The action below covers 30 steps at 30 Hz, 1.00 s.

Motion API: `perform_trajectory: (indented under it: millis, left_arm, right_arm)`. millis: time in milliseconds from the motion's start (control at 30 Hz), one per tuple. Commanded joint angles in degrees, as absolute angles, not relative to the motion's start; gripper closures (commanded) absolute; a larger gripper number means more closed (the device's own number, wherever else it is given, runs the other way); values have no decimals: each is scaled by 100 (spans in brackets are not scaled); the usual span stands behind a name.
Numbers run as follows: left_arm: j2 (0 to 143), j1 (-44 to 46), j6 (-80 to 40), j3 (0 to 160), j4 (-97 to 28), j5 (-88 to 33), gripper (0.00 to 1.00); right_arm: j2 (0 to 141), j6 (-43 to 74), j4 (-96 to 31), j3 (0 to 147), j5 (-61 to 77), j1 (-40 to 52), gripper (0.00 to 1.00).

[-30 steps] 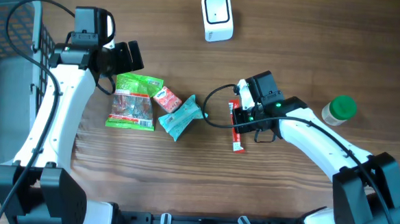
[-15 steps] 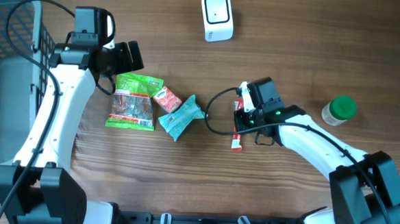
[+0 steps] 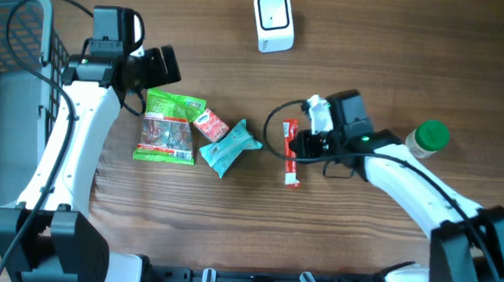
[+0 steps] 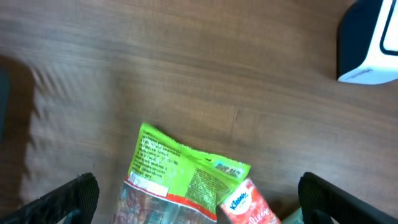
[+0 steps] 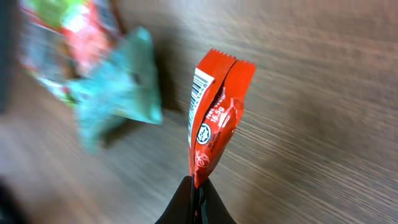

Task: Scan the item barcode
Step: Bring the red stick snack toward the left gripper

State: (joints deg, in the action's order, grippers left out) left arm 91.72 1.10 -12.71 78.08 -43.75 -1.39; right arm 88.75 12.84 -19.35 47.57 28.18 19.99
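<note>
Red crinkly sachet (image 5: 214,118), serrated at its tip, is sticking out ahead of the right gripper (image 5: 196,202) pinching it; left gripper (image 4: 199,199) is gaping above a glossy green bag (image 4: 168,163).

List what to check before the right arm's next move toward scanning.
1. Grip on red sachet: ok, jaws of the right gripper are shut on its middle.
2. Barcode exposed: ok, it is visible near one end of the sachet.
3. Barcode facing the white scanner: cannot tell.
4. Way to the scanner: ok, only bare wood lies between.
5. Left gripper out of the way: ok, it is open above the green packet.
</note>
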Motion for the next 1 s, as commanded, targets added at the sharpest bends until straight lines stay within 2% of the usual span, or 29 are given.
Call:
perform_trajectory:
  millis: [0, 300, 433, 567, 633, 767, 833, 967]
  left_arm:
    - [9214, 95, -1253, 7780, -4362, -132, 0]
    - [9214, 95, -1415, 7780, -5177, -2241, 0]
    - [9214, 108, -1332, 7780, -5951, -3398, 0]
    - [9214, 397, 19, 7780, -6447, -4847, 0]
    - [9216, 613, 532, 7780, -6641, -5164, 0]
    - [9216, 1238, 1017, 7780, -6772, -5183, 11]
    - [9216, 1570, 1031, 7780, -6663, -5181, 20]
    - [9216, 2139, 1028, 7780, -6368, -5181, 30]
  right_arm:
    - [8573, 1413, -2034, 4893, 3750, 1765, 96]
    - [8368, 1490, -2169, 4893, 4652, 1264, 96]
    - [8366, 1824, -2171, 4893, 4768, 1011, 96]
    - [8366, 2010, -2080, 4893, 5494, 899, 96]
    - [8368, 2174, -1896, 4893, 5841, 902, 96]
    - [8366, 2971, -956, 4893, 7017, 902, 96]
    - [8366, 3424, -451, 4893, 7354, 902, 96]
    - [8368, 4010, 287, 4890, 7487, 902, 96]
